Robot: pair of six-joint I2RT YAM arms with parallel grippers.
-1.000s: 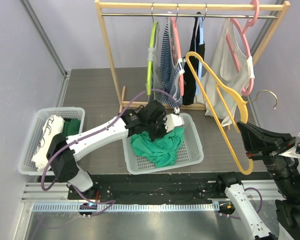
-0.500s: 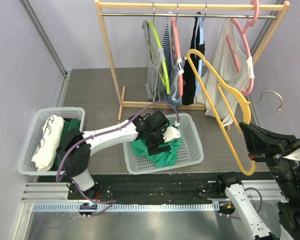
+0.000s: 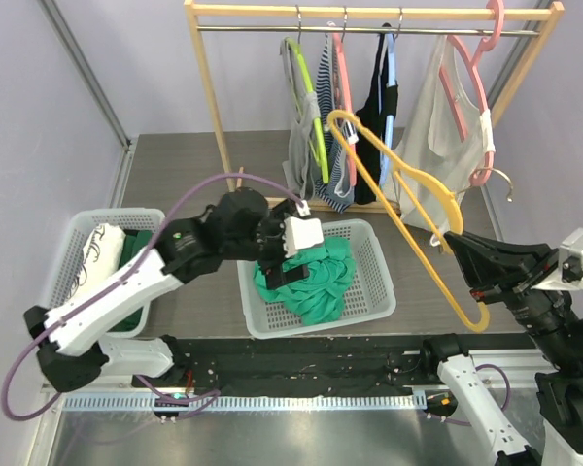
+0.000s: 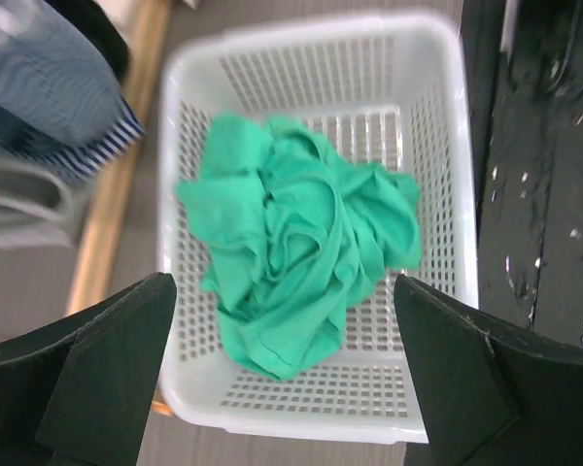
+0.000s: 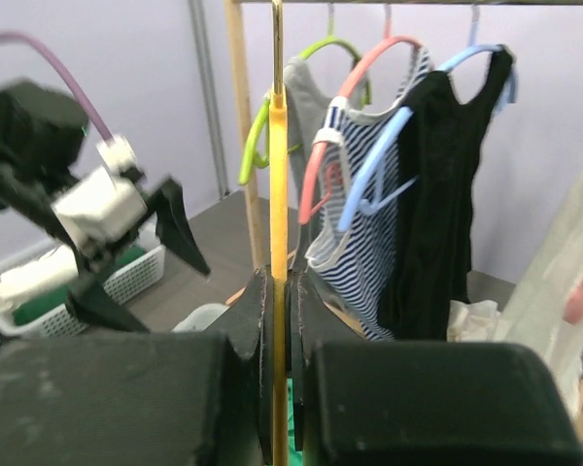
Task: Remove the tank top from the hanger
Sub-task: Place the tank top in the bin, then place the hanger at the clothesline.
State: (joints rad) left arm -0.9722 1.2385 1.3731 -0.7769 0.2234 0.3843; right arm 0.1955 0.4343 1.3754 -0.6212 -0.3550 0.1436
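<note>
Left hand (image 4: 282, 291) now open, up off green tank top (image 3: 311, 277); yellow hanger (image 5: 278, 194) further left.

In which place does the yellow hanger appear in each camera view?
Top external: the yellow hanger slants across right of centre.
Left wrist: not in it.
Right wrist: the hanger stands vertical, left of centre.
Shared landmark: the striped top, in all three views.

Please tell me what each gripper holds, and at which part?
The right gripper is shut on the yellow hanger, on its curved shoulder near the hook. The left gripper is open above the green tank top and holds nothing.
</note>
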